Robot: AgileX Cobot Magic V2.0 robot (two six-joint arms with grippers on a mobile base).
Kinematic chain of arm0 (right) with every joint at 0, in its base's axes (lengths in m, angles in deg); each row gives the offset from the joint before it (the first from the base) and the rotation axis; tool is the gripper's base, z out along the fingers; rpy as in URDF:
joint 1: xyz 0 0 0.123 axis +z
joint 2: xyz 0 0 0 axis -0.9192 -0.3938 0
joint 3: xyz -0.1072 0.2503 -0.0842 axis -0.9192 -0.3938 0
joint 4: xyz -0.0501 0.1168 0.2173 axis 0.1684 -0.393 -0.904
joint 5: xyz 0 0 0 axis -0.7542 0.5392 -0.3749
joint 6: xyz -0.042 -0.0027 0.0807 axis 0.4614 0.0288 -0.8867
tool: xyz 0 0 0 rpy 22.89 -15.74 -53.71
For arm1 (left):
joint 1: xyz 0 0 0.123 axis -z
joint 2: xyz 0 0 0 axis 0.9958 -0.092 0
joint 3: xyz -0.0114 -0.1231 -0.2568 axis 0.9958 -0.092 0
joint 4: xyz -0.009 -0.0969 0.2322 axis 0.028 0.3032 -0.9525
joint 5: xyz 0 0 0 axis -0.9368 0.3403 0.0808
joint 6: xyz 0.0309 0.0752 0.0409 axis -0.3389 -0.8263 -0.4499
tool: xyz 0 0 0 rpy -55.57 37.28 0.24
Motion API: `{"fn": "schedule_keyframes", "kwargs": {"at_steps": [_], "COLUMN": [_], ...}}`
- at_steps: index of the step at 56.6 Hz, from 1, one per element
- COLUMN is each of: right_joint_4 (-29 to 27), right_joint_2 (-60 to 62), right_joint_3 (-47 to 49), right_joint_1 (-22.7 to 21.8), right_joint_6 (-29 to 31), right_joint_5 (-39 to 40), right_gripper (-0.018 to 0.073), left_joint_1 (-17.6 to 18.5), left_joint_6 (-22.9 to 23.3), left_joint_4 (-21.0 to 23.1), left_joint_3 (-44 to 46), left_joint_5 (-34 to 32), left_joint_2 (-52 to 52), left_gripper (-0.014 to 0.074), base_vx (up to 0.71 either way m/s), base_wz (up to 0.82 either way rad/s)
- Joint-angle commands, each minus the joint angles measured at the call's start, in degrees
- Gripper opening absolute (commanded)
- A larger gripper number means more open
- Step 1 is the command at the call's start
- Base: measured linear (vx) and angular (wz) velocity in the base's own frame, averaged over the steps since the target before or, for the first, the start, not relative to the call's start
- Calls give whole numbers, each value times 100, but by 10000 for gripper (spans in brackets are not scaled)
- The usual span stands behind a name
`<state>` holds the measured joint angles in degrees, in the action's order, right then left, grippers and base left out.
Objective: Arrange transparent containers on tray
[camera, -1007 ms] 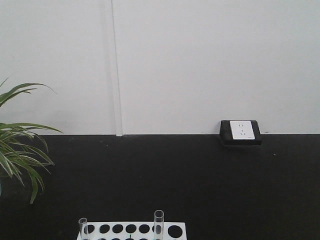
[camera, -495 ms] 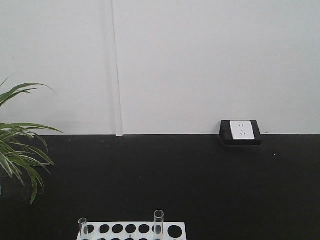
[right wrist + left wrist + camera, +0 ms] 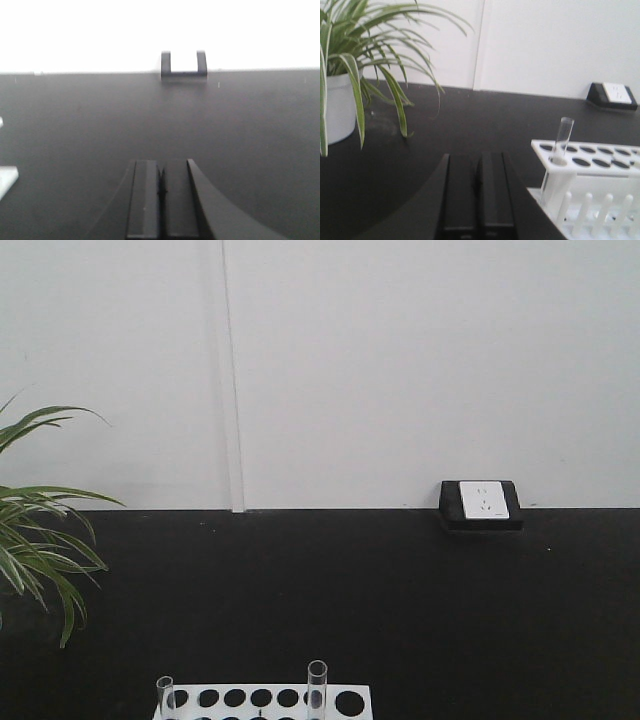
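Nothing of note has shifted in the front view over the last second: both test tubes, one (image 3: 166,695) at the left end and one (image 3: 317,685) further right, stand upright in the same holes of the white rack (image 3: 262,700). So neither has been lifted yet, and the yellow tray shows in no view. From the left wrist, the nearer tube (image 3: 559,160) stands ahead and to the right of the left jaws, near but clear of them, in a corner hole of the rack (image 3: 585,155). The left jaws are pressed together with only a seam between them and hold nothing. The right jaws are likewise drawn together and empty, with bare black table (image 3: 225,130) ahead and the wall socket (image 3: 184,65) far beyond. A potted plant (image 3: 370,50) stands ahead and left of the left jaws. I judge this to be the approach to the first pick. Next, the left jaws should part, swing right and forward to straddle the tube's upper length, close gently, and lift straight up so the glass clears its hole.
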<state>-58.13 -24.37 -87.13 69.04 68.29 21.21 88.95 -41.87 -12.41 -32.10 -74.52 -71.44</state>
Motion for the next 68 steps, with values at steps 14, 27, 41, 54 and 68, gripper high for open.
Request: {"fn": "schedule_keyframes", "kwargs": {"at_steps": [14,27,41,54,68], "right_joint_4": [-116,304,772,767,748], "right_joint_2": [25,-976,-2397,-3286,-3878], "right_joint_3": [547,2709,3658,3662,3662], "right_joint_1": [-43,-43,-43,-43,-43], "right_joint_6": [-80,-61,-55,-65,-65], "right_joint_5": [1877,342,235,489,509], "right_gripper": [-9,-8,-8,-4,45], "left_joint_1": [30,30,30,30,30], "left_joint_6": [3,-46,-40,-40,-47], "left_joint_4": [41,-658,-1494,-1494,-1509], "left_joint_3": [248,2287,3836,3823,3822], "left_joint_5": [-1366,-699,-78,-206,8], "left_joint_2": [136,-521,-2065,-3030,-4071], "left_gripper": [-6,-6,-6,8,148], "base_vx": [0,0,0,0,0], "base_wz": [0,0,0,0,0]}}
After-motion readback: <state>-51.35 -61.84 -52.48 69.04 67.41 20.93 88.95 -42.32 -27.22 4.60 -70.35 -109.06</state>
